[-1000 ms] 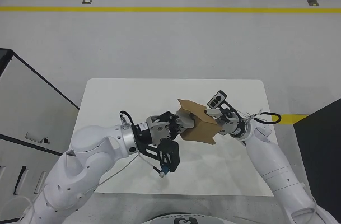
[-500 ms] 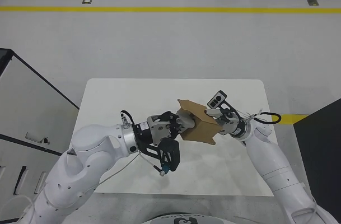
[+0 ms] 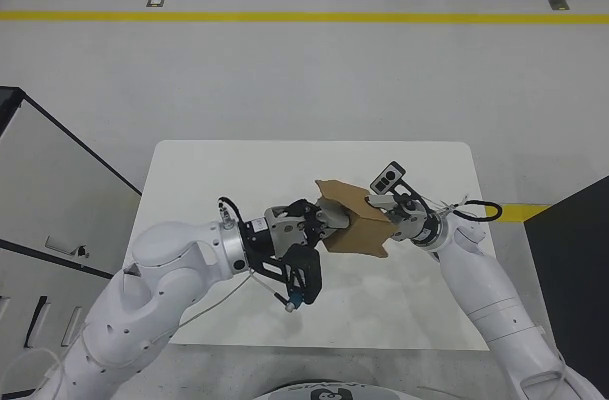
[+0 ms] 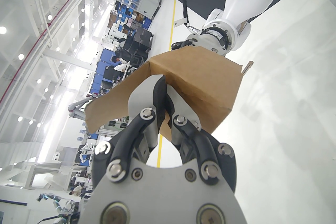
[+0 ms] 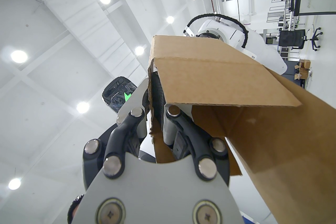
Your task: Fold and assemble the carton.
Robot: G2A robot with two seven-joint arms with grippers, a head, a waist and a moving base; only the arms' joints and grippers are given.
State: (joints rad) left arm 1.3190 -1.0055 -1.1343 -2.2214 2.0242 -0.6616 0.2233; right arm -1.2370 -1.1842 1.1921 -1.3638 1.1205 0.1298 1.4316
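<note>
Carton (image 3: 354, 222) over white table (image 3: 204, 190); grey floor (image 3: 284, 80), yellow line (image 3: 284, 16).

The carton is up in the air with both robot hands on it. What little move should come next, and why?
Probably the left gripper should ease its edge of the carton outward while the right gripper holds firm. Both are shut on the carton, which hangs above the table skewed and only partly opened, so it looks like it needs squaring.
</note>
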